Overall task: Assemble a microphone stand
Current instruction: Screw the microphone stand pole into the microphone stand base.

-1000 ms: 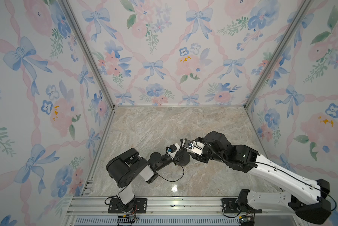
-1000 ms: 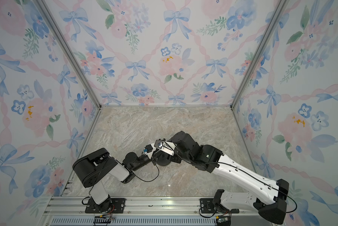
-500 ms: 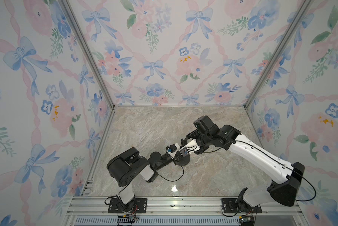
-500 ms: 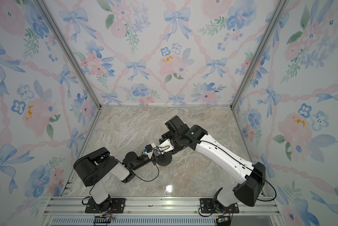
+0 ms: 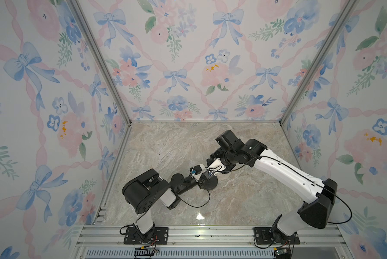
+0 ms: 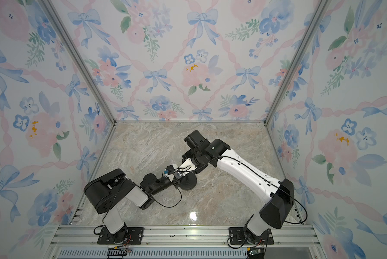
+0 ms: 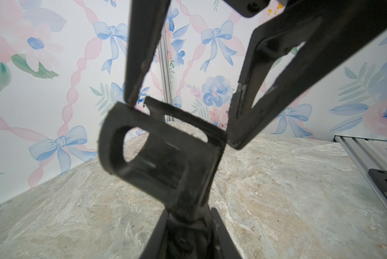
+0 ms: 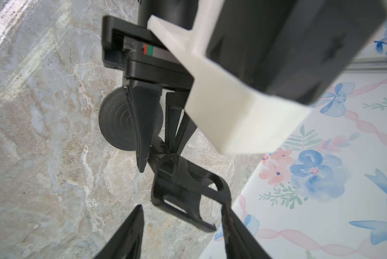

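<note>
Left pincer (image 8: 158, 162) clamps narrow on the rod (image 7: 188, 208) just below its clip head (image 7: 163, 154), steadying it near the disc base (image 8: 116, 118) on the desk (image 5: 165, 145), while the right pincer (image 7: 182, 122) stands wide astride the clip, apparently lining up a grip.

Lighting: bright, even and diffuse. Walls (image 5: 188, 56) wash pale, and shadows are faint and soft.
Floor (image 5: 199, 216): one small white glare spot by the near edge, in both top views.
Top views: sharp throughout and wide-angle, with posts (image 5: 98, 60) splaying outward toward the upper corners.
Left wrist view: stand (image 7: 161, 154) close to the lens, soft and grainy; wall behind it crisper.
Right wrist view: white mount (image 8: 233, 101) heavily blurred, disc (image 8: 118, 118) in fair focus, streaked sheen on the floor.
</note>
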